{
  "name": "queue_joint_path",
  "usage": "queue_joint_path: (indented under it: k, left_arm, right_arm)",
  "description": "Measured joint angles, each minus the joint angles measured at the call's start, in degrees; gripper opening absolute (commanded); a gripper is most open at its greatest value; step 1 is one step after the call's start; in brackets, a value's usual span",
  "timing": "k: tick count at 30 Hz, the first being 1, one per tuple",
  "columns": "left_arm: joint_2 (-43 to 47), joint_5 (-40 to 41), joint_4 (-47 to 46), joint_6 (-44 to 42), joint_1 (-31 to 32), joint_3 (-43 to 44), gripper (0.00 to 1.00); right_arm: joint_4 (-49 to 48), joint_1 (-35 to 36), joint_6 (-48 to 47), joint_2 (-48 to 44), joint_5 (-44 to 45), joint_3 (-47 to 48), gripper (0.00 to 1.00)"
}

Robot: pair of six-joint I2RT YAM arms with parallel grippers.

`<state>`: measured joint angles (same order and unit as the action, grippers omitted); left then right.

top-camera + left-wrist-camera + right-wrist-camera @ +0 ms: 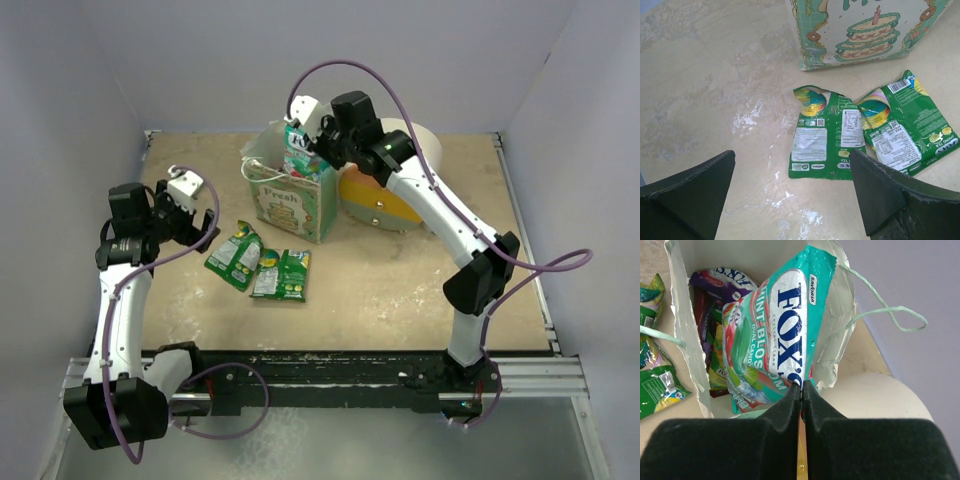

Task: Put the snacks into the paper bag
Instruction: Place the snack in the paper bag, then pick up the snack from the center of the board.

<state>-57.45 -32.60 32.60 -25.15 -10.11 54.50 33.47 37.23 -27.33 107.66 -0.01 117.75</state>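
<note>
Right gripper (pixel 801 385) clamps the teal FOX'S packet (pixel 780 325), long axis hanging straight down into the paper bag (pixel 682 340) (seemingly half in). Left gripper (pixel 792 157) gapes, empty, over green packets (pixel 822 135) on the table (pixel 700 75).

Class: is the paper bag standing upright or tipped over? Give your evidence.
Upright. The paper bag stands on its base with its mouth open upward, and the right gripper holds a teal packet at that mouth.
</note>
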Motion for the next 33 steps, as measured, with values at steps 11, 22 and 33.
queue_joint_path:
  k: [11,22,33]
  left_arm:
    - [-0.5,-0.3,0.5,-2.6,0.0,-1.4,0.99]
    - [-2.6,0.2,0.5,-6.3,0.0,-5.5,0.99]
    - [-9.5,1.9,0.1,-12.1,0.0,-7.3,0.95]
  right_arm:
    - [0.6,0.0,0.2,0.0,-1.3,0.1,0.27]
    - [0.7,0.0,1.7,-0.9,-4.2,-0.5,0.38]
    - [-4.1,-0.1,2.4,-17.4,-4.4,-15.1,0.38]
